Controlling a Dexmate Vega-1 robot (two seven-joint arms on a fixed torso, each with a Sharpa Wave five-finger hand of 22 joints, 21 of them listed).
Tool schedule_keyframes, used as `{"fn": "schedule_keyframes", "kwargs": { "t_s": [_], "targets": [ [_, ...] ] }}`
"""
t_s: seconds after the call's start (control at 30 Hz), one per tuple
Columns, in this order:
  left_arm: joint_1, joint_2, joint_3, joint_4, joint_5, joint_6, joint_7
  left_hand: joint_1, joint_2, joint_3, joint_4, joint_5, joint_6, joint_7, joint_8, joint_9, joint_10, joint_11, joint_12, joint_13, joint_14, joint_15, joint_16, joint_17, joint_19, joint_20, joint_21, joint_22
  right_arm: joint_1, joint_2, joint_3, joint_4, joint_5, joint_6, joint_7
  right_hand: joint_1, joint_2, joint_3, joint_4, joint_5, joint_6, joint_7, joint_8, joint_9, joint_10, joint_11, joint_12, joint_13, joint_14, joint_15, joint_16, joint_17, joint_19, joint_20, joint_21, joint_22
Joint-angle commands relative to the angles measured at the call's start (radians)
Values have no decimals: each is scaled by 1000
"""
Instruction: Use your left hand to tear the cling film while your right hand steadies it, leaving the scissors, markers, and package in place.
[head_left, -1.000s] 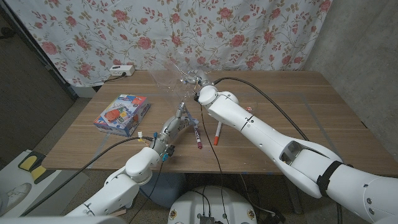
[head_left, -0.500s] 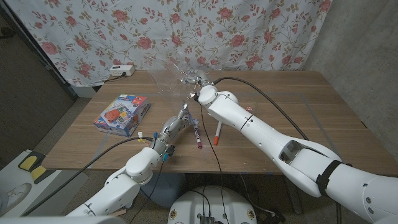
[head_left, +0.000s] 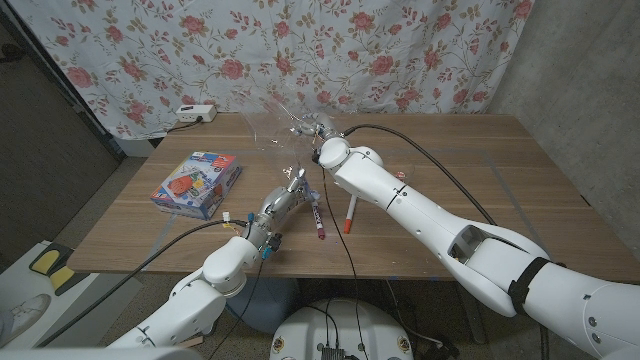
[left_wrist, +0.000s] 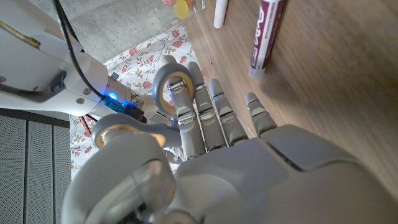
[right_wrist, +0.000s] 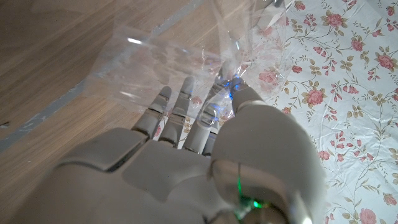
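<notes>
The cling film hangs bunched above the table's far middle, pinched in my right hand; in the right wrist view it spreads past the fingertips, thin, limp and clingy, so I judge it will stretch before tearing. My left hand hovers below it, fingers partly curled, holding nothing. I'd grab just beside the right hand. Markers lie to the right of my left hand; the package sits well left.

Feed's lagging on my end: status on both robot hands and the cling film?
Right robot hand holds cling film raised over the table. Left robot hand low, fingers reaching up at the film, grip unclear. Markers lie beside left hand; package clear.
</notes>
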Motion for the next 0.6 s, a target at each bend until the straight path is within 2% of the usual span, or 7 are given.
{"fn": "schedule_keyframes", "kwargs": {
  "t_s": [0.03, 0.1, 0.13, 0.33, 0.5, 0.57, 0.6],
  "targets": [
    [-2, -1, 2, 4, 11, -12, -4, 37, 8, 20, -14, -16, 5, -1, -4, 3, 29, -29, -4, 4, 3, -9, -4, -2, -2, 3, 3, -1, 4, 3, 0, 6, 2, -1, 0, 2, -9, 0, 1, 10, 9, 2, -3, 2, 3, 3, 7, 2, 9, -162, -3, 4, 6, 1, 2, 2],
    [-3, -2, 3, 6, 13, -18, -5, 63, 15, 38, -26, -29, 7, -5, -4, 2, 30, -31, -5, 5, 4, -11, -6, -4, -1, 3, 3, -1, 4, 2, -1, 7, 1, 1, 1, 2, -10, 0, 0, 10, 10, 2, -3, 2, 2, 3, 7, 2, 9, -162, -3, 4, 6, 1, 2, 2],
    [-3, -3, 3, 7, 13, -20, -6, 89, 29, 64, -35, -39, 3, -5, -5, 4, 26, -35, -8, 7, 2, -12, -7, -5, -2, 3, 3, 0, 4, 2, 0, 7, 1, 0, 1, 2, -10, 1, 0, 10, 10, 2, -3, 2, 1, 3, 7, 2, 10, -162, -3, 4, 6, 1, 2, 2],
    [-6, -2, 6, 10, 15, -24, -15, 162, 42, 152, -58, -74, 11, -10, -5, 1, 36, -39, -10, 11, 1, -18, -12, -7, -1, 3, 5, 0, 6, 3, -1, 10, -1, -1, -1, 2, -9, 0, 1, 10, 9, 2, -3, 2, -1, 4, 7, 1, 10, -161, -4, 5, 5, -1, 2, 2],
    [-8, -2, 7, 16, 17, -33, -22, 234, 45, 285, -67, -94, 9, -24, -3, 4, 38, -53, -23, 16, -6, -22, -18, -7, -2, 3, 6, 1, 8, 4, -1, 12, -2, -5, -3, 2, -9, 0, 1, 11, 8, 2, -3, 2, 0, 4, 9, 1, 10, -162, -5, 5, 5, 0, 2, 2],
    [-7, -3, 7, 17, 23, -36, -18, 246, 45, 309, -70, -96, 11, -24, -3, 3, 37, -53, -25, 18, -10, -27, -20, -8, -3, 4, 6, 1, 9, 4, -1, 13, -1, -6, -2, 1, -10, 0, 1, 11, 8, 1, -3, 2, 0, 5, 9, 1, 10, -162, -5, 6, 5, -1, 2, 2],
    [-7, -4, 6, 18, 22, -39, -18, 261, 46, 338, -73, -97, 10, -26, -4, 2, 38, -56, -27, 21, -10, -27, -21, -9, -2, 3, 7, 1, 9, 4, -2, 14, -1, -5, -1, 1, -10, -1, 1, 11, 8, 1, -3, 2, -1, 3, 10, 1, 10, -163, -4, 6, 5, -1, 2, 2]
  ]
}}
